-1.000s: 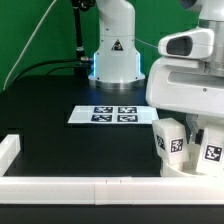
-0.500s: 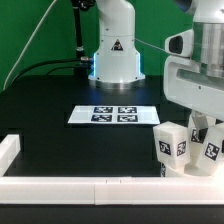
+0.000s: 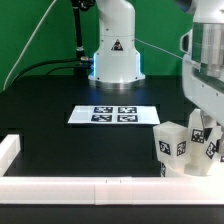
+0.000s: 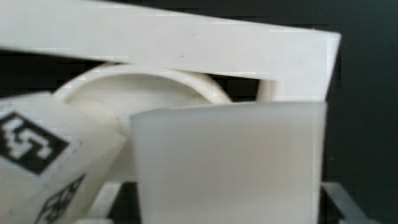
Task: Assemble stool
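White plastic legs (image 3: 172, 147) with black-and-white tags stand bunched against the border bar (image 3: 80, 187), near the bar's end on the exterior view's right; one leg (image 3: 208, 143) sits partly behind the arm (image 3: 205, 60); the wrist view shows a tagged leg (image 4: 45, 150) beside the round seat (image 4: 134, 90), with a blank white block (image 4: 231, 165) filling the foreground; the gripper's jaws are partly apart; beyond the legs, away from the bar, the marker board (image 3: 112, 114) lies flat on the black table (image 3: 45, 115); the robot base (image 3: 115, 55) stands behind the board.
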Tool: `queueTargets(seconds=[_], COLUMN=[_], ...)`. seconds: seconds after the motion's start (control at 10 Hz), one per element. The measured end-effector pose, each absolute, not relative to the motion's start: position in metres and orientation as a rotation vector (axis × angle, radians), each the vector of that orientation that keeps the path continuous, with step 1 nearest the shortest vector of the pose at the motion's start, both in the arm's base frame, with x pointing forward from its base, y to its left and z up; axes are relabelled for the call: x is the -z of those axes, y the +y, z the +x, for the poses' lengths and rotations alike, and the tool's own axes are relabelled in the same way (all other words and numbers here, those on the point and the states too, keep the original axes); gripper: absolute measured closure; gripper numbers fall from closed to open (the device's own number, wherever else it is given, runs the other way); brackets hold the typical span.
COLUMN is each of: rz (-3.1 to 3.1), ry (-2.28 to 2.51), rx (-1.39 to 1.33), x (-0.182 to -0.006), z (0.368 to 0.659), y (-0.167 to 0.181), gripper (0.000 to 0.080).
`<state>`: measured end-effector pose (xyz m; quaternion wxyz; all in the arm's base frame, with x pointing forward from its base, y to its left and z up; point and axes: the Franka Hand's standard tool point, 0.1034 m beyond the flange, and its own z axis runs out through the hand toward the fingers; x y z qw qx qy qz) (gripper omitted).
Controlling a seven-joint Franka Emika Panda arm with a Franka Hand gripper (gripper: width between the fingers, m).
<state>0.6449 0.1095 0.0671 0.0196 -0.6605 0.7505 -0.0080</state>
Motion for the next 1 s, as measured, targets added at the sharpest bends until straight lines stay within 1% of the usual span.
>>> queueTargets(seconds=[0.1, 0.2, 0.9, 1.0], rz=[-1.757, -1.665, -1.606, -1.487], ry=[2.529, 2.539, 2.528, 2.574], rx=[0.043, 0.072, 0.071, 0.082], x=[-0.0671, -0.0676, -0.0680, -0.0676], z=[0.6453, 0.6457, 0.6450, 0.6450], y=[0.1114, 0.1170, 0.1209, 0.1200], gripper=[0.0460, 0.0460, 0.0460, 0.0460])
